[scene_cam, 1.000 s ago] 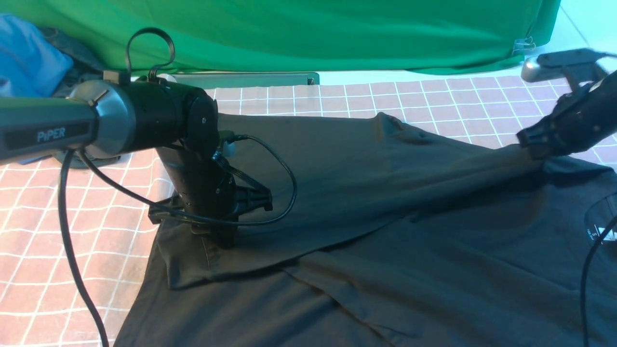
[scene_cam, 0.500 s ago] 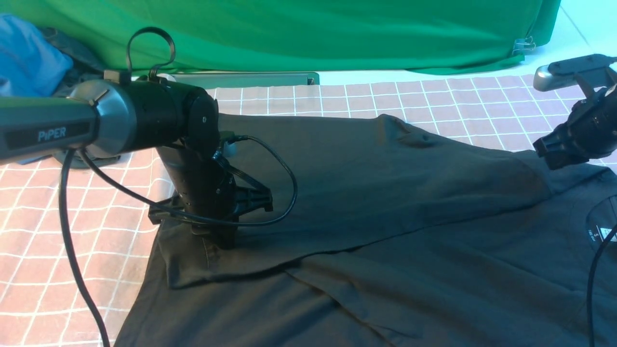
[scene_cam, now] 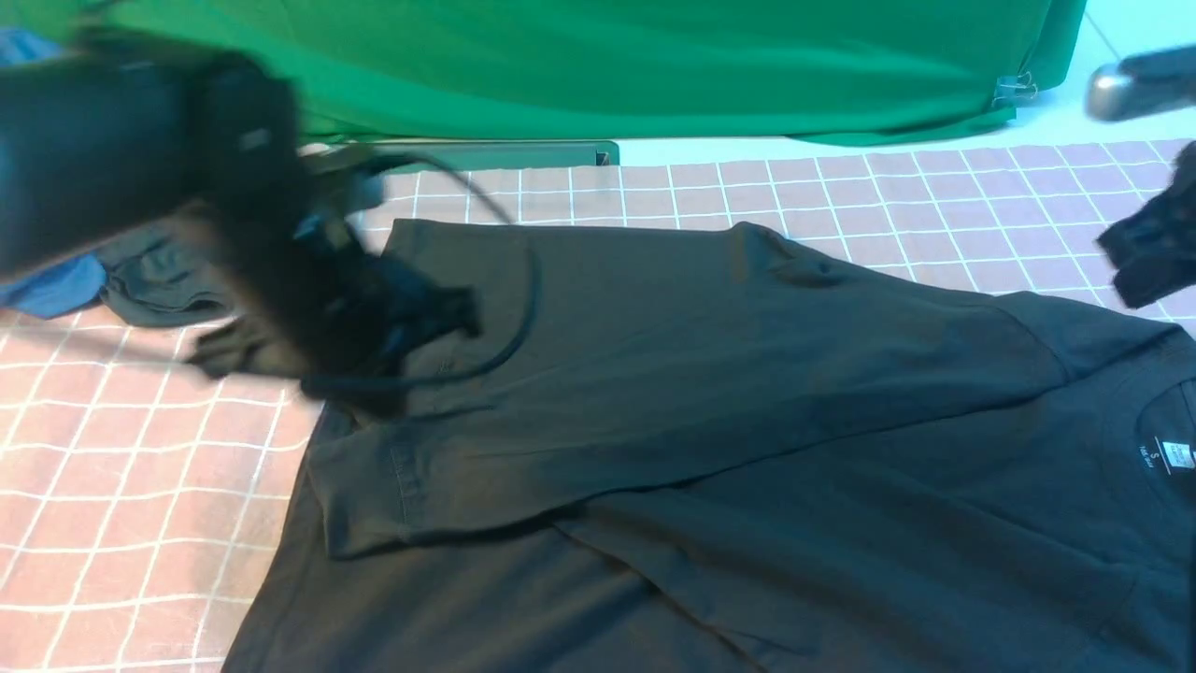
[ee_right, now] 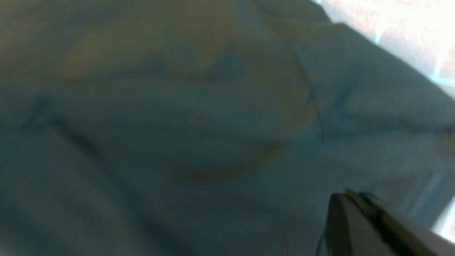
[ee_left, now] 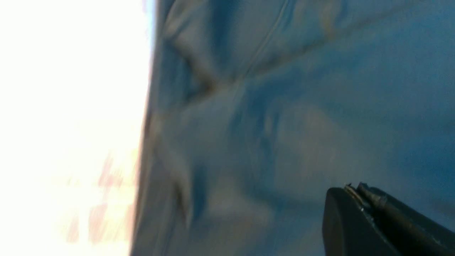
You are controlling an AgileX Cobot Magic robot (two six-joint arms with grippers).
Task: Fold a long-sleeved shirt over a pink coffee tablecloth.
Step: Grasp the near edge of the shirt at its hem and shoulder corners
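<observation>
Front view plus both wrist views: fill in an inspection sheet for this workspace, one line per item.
Surface: pink coffee tablecloth, white grid, spread under the shirt.
Job's things: long-sleeved shirt lying flat, one sleeve folded across its body, neck label showing.
Clutter: blue cloth and dark grey garment bunched at far left.
Grippers: left gripper shut, empty, blurred over the sleeve; right gripper shut, empty, near the shirt's shoulder.
Cables: black cable looping from the left arm over the shirt.
Surroundings: green backdrop cloth behind, with a clip at its right corner.
</observation>
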